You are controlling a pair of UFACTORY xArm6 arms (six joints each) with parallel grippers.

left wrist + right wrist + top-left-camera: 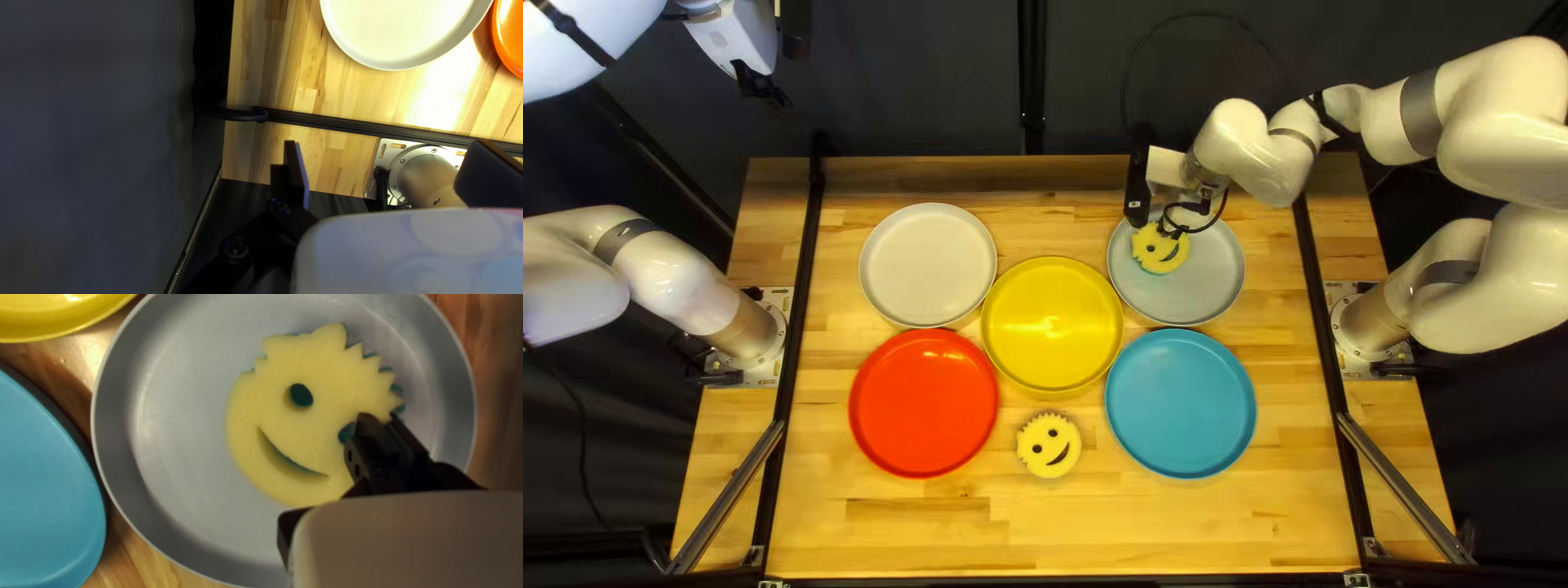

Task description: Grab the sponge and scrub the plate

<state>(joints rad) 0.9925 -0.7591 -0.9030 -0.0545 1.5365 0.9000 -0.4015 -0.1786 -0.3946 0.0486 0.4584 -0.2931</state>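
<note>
In the top left view, the yellow plate (1052,327) lay on the bench (1046,523) in the middle of a loose group. Left of it and a little farther off was the white plate (928,265); left and nearer, the red plate (924,403). The blue plate (1181,403) was right of it and nearer, and the grey plate (1203,272) right of it and farther off. On the near side of the yellow plate lay a second sponge (1049,445), smiling face up. The task's sponge (1160,249) was over the grey plate, on the side toward the yellow one, with the right gripper (1167,227) above it. The left gripper (769,98) hung well apart from the yellow plate, out beyond the white one.

In the left wrist view, the left gripper (385,146) had its fingers (295,169) spread wide. Ahead of them showed a black rail (354,125), the left arm's base (427,174) and the white plate.

In the right wrist view, the right gripper (385,422) was pinching the sponge by its spiky edge, one finger at an eye hole and the other outside the rim. The grey plate was beneath it, the yellow and blue plates alongside; whether the sponge touched the grey plate I could not tell.
</note>
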